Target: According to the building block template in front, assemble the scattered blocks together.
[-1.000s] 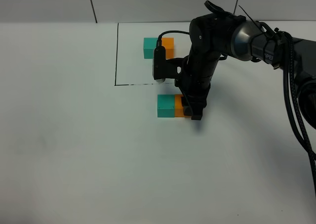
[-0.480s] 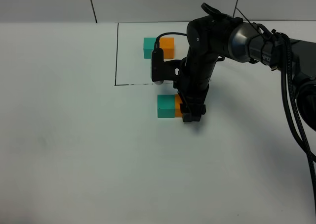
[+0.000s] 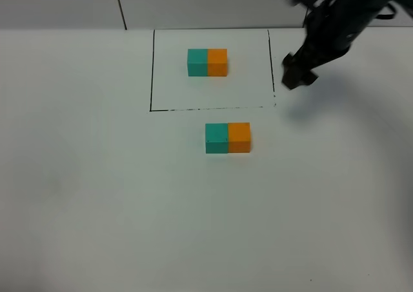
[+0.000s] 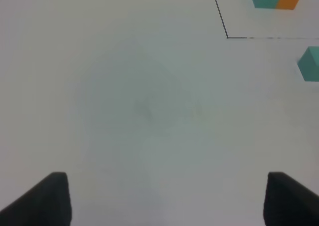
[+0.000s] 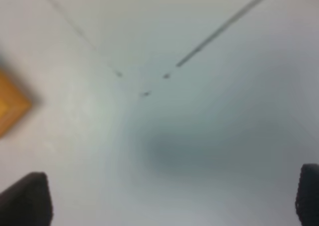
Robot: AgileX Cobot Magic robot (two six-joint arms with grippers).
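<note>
Status: the right gripper (image 3: 298, 77), which was down over the orange cube (image 3: 239, 137) half a sec ago, is now off it and raised toward the far right corner of the table (image 3: 97, 208), well apart from the blocks. Meaning for task: teal cube (image 3: 216, 138) and orange cube sit touching, side by side as one bar, teal toward the left edge, orange toward the right. This looks to match the ref, so assembly reads as done; remaining step is prob. arm retreat only. Near zone: left gripper (image 4: 164, 198) hovers over bare table nr the left side, fingertips wide apart, holding nothing; its cam shows the teal cube at frame margin, well apart. Mid zone: the joined pair lies approx. table centre, just on the near side of the drawn black outline (image 3: 152, 73). Far zone: building block template (image 3: 207, 62) sits inside the outline, toward the far edge. Right gripper: fingertips spread wide in wrist cam, nothing betw. them; view blurred, orange cube only at frame margin.
</note>
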